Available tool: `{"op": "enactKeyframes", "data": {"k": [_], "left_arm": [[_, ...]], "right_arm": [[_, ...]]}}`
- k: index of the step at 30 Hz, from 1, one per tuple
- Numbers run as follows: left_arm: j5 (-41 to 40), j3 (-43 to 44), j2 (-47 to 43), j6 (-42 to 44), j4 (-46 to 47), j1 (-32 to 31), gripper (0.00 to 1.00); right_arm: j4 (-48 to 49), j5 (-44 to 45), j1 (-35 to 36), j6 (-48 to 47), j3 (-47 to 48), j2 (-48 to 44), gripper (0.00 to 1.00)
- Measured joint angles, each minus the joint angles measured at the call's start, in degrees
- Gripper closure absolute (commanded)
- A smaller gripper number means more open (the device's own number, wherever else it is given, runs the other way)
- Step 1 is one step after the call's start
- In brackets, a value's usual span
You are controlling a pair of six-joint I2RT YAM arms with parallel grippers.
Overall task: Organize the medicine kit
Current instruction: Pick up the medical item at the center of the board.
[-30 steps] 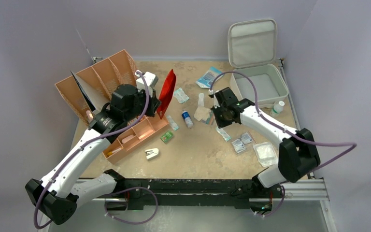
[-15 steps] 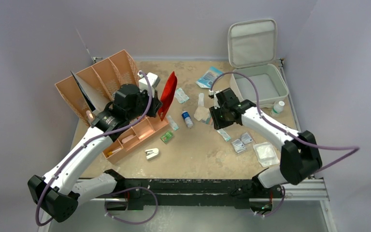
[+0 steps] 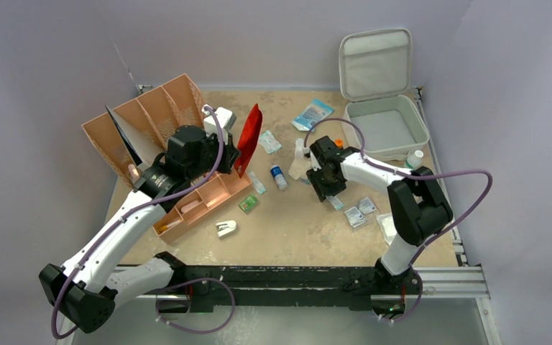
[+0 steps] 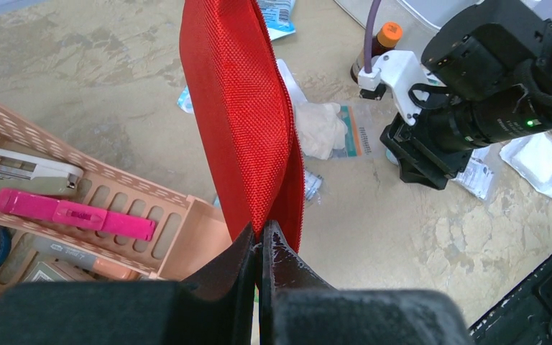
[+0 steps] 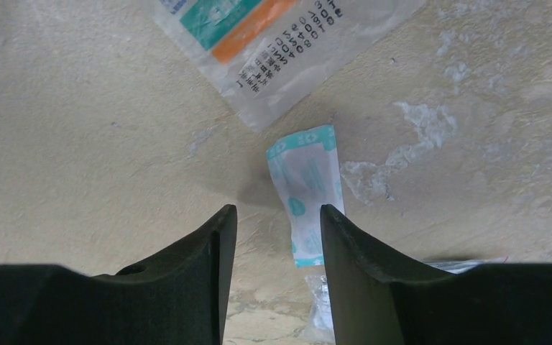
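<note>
The medicine kit, a light grey hard case, stands open at the back right with its lid upright. My left gripper is shut on the lower edge of a red fabric pouch, which it holds upright above the table, next to the trays. My right gripper is open and points down at the table, left of the case. A small teal-and-white sachet lies flat on the table just beyond its right finger; nothing is between the fingers.
Two tan-orange organizer trays stand at the left. Loose on the table are a clear bag with gauze, a blue-capped vial, an orange-capped bottle, a white bottle, flat packets and a blue packet.
My right gripper has gone from shut to open and moved down toward the table, its elbow swinging inward. The left gripper still holds the red pouch, almost in place.
</note>
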Motion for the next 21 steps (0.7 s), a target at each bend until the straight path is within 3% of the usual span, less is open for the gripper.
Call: {"op": "enactKeyframes", "data": {"k": [4,9,15,21], "left_arm": [[-0.04,0.00,0.00,0.09,0.04,0.00,1.00],[-1.05,0.00,-0.04,0.55,0.02,0.00,1.00],[-1.29,-0.11,-0.42,0.66,0.09,0.00,1.00],[-1.25,-0.11,-0.42,0.68,0.07,0.00,1.00]], "right_arm": [[0.42,1.09,-0.02,-0.61,0.35,2.45,0.54],[0.50,1.09,-0.07,-1.42,1.07,3.61,0.79],[0.68,1.36,-0.07,-1.88,1.29,3.69,0.98],[-0.50,1.33,-0.11,-1.46,2.14,3.58,1.00]]}}
